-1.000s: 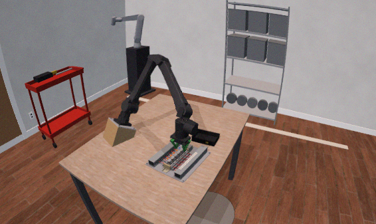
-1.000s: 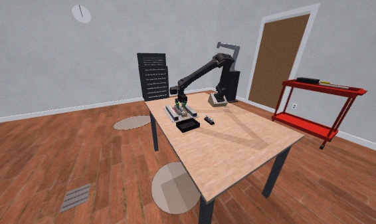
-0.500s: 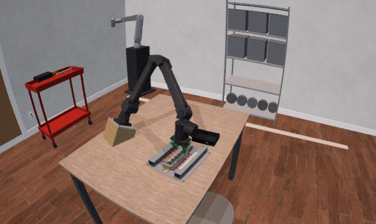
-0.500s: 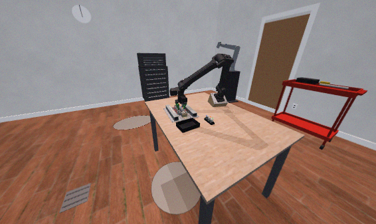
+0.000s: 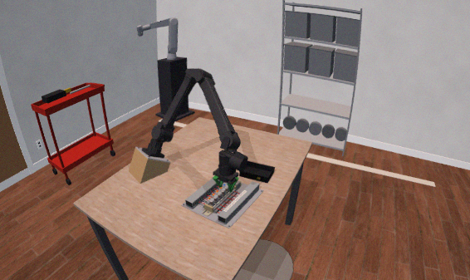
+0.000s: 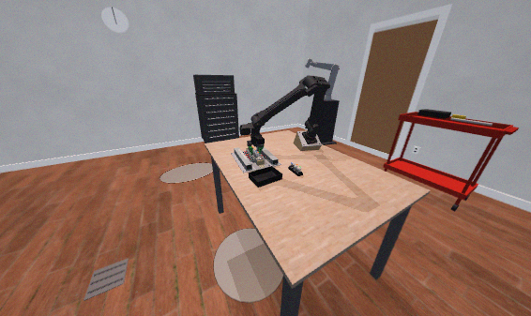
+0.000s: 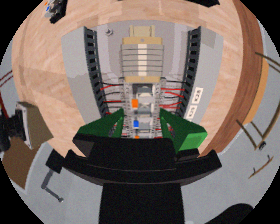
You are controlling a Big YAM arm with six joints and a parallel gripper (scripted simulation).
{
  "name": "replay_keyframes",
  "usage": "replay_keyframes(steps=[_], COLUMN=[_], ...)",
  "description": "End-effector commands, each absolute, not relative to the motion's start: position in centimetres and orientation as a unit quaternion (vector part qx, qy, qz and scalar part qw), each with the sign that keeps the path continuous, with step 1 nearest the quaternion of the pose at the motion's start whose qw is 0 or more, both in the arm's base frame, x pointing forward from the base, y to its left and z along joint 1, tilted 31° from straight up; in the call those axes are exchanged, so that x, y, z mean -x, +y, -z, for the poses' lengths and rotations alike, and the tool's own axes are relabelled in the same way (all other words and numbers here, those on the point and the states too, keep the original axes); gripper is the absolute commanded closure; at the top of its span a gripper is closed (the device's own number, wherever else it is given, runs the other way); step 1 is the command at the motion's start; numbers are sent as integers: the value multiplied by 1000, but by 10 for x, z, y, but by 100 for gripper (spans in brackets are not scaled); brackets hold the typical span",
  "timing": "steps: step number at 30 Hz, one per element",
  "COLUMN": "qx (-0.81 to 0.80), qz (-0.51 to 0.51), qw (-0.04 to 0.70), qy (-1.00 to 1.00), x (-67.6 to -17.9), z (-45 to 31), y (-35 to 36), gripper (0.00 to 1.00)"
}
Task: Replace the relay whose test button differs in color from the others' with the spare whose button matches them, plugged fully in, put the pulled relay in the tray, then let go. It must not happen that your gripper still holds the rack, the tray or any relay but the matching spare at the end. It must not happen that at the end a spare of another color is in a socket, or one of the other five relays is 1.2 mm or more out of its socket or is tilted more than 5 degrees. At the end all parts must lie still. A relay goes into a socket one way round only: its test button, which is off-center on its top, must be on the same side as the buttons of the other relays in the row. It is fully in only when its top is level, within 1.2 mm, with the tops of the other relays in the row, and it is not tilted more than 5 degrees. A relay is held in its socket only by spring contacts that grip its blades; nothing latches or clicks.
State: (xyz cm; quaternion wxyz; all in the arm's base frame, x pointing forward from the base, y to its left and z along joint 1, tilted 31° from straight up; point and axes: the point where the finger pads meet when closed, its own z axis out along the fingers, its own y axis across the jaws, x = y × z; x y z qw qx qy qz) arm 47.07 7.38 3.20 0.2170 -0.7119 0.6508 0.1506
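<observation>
The grey relay panel [image 5: 222, 199] lies on the table, with a row of relays [image 7: 141, 76] down its middle between two grey ducts. In the wrist view, one relay in the row shows an orange button [image 7: 134, 104]. Another shows a blue button [image 7: 136, 123]. My gripper [image 7: 141, 111] is open and low over the near end of the row, with a green finger on each side of the blue-button relay. I cannot tell whether the fingers touch it. The gripper also shows in the top and exterior views [image 5: 226, 182] [image 6: 253, 149]. The spare relay [image 6: 295, 169] lies on the table apart from the panel [image 7: 58, 3].
A black tray [image 5: 257, 170] [image 6: 265, 176] stands on the table just beyond the panel. The arm's tan base block [image 5: 147, 165] sits at the table's left side. A red cart [image 5: 72, 127] and a metal shelf [image 5: 320, 77] stand off the table.
</observation>
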Motion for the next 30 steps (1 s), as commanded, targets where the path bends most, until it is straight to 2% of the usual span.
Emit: replay_keyframes(steps=[1,29,30], qx=[714,714,714], qz=[-149,-150,-150], qw=[217,217,217], qy=[649,649,649], x=[-474,-474,-474], z=[-29,-28,-28], y=[81,81,81], gripper=[41,41,100])
